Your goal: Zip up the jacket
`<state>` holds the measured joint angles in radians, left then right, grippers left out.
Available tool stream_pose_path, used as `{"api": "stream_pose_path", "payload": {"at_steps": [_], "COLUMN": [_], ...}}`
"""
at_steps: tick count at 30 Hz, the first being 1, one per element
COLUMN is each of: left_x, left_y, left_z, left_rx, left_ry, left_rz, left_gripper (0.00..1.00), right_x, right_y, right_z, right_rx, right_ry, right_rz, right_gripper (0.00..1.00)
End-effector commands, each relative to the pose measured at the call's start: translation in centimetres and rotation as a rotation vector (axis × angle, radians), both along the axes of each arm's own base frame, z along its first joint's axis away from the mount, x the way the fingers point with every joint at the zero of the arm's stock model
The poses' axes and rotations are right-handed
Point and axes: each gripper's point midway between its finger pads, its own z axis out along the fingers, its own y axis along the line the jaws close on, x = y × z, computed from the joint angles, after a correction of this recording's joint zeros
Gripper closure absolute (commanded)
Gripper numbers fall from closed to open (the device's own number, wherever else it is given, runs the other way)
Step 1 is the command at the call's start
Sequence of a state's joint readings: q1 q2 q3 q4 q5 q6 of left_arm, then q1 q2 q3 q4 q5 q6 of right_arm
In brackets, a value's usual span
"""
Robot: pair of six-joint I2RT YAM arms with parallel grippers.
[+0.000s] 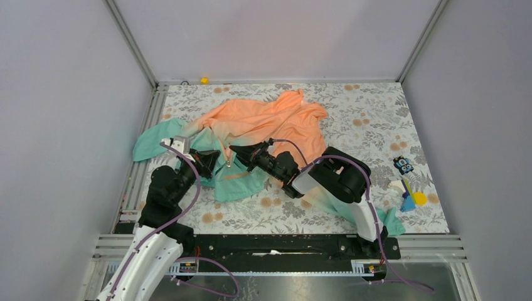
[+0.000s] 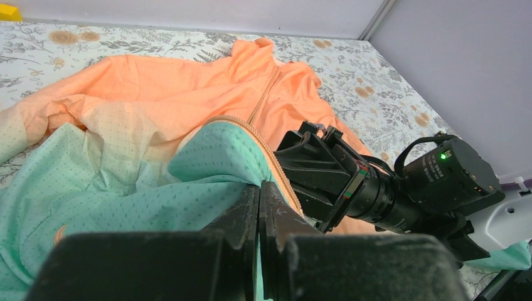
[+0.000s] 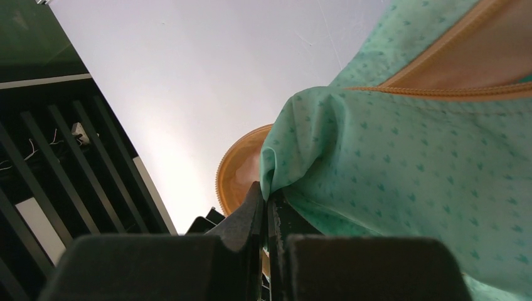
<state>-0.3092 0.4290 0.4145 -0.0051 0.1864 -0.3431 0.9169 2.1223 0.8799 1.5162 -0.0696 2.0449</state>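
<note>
Top external view shows the jacket lying crumpled in the middle of the flowery table. It is orange at its far end and green at its near end, and one green sleeve sticks out on the left. Past the jacket's far left corner, a little yellow thing sits at the table edge. The left arm leans in from the near left side of the jacket, bent at the elbow. The left gripper points right into the green hem. Its fingers are pressed tight together, and the left wrist view shows green cloth with the orange zipper edge pinched at their tips. Just beside it, the right gripper points left, almost tip to tip with the other one. Its fingers are squeezed together too, and green cloth is nipped between them. The right arm lies low over the jacket's near right part. To the right of the jacket, well apart from it, are a small black and blue toy and some bright paper bits.
</note>
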Motion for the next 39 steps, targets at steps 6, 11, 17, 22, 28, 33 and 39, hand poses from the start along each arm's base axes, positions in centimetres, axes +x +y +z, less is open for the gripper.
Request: {"api": "stream_pose_path", "payload": {"at_steps": [6,11,17,22,28,33,39], "left_x": [0.7,0.6,0.8,0.9,1.1,1.0,0.9], "left_y": [0.1,0.2,0.2,0.1,0.0,0.0,0.1], "left_z": [0.9,0.8,0.6,0.4,0.1,0.1,0.1], "left_rx": [0.007,0.008,0.013,0.020,0.026,0.027,0.030], "left_ry": [-0.049,-0.047,-0.041,-0.030,-0.021,-0.019,-0.019], "left_rz": [0.013,0.020,0.021,0.018,0.011,0.014,0.021], "left_gripper": [1.00,1.00,1.00,1.00,1.00,1.00,1.00], "right_x": [0.1,0.0,-0.2,-0.2,-0.2,-0.2,-0.4], "right_y": [-0.9,-1.0,-1.2,-1.1,-1.2,-1.3,-1.5], "right_z": [4.6,5.0,5.3,5.5,5.5,5.4,5.9], "right_rx": [0.146,0.157,0.163,0.166,0.163,0.164,0.177], "right_ry": [-0.042,-0.047,-0.051,-0.054,-0.054,-0.050,-0.057], "right_rz": [0.001,0.002,0.003,0.006,0.005,0.004,0.005], "right_gripper": [1.00,1.00,1.00,1.00,1.00,1.00,1.00]}}
